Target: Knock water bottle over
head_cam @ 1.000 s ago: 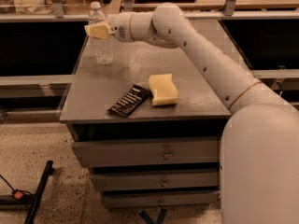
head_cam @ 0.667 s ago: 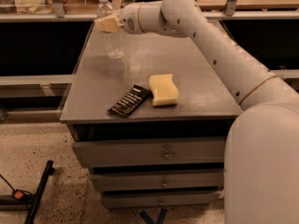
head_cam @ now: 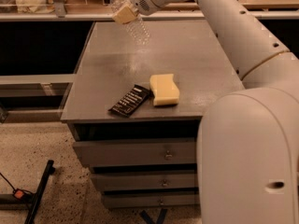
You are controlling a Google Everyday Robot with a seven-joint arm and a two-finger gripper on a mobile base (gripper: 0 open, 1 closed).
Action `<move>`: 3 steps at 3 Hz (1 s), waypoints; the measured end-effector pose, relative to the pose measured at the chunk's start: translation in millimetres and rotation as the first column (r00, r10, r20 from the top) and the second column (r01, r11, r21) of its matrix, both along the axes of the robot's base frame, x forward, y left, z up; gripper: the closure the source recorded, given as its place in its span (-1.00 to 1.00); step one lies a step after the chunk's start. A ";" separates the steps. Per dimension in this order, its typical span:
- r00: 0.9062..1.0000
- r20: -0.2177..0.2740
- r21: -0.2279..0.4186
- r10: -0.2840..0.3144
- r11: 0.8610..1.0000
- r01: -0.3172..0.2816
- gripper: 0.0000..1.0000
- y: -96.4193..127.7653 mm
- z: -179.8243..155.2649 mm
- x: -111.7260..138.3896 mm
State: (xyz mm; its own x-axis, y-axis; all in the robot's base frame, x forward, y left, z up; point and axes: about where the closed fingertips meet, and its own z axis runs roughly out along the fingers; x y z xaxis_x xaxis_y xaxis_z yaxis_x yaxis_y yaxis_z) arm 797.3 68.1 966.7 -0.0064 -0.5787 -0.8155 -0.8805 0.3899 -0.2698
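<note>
The water bottle is clear and ribbed, with a white cap at its top left. It leans steeply over the far left part of the grey cabinet top, cap toward the back left and base toward the right. My gripper reaches in from the upper right and is against the bottle's upper part, covering its label band. My white arm runs from the right foreground up to it.
A yellow sponge and a dark flat packet lie near the cabinet's front edge. Drawers sit below. A shelf rail runs behind. A black stand leg and cable lie on the floor at left.
The bottle stood upright a second ago and now leans hard with its cap to the back left. My gripper has stayed against its upper part while rising and turning.
</note>
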 end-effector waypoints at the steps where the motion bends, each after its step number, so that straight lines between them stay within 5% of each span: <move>1: 0.997 -0.027 -0.158 0.073 0.984 -0.076 0.80 -8.3 -17.2 -3.5; 2: 0.981 -0.137 -0.269 0.138 0.948 -0.171 0.43 -11.9 -46.6 -21.9; 3: 0.945 -0.289 -0.358 0.152 0.898 -0.254 -0.03 -23.3 -68.0 -55.8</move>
State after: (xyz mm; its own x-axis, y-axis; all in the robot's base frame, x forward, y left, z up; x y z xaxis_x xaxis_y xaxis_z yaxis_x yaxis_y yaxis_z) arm 741.5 44.8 898.7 -0.0263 -0.8569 -0.5148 -0.9866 0.1051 -0.1246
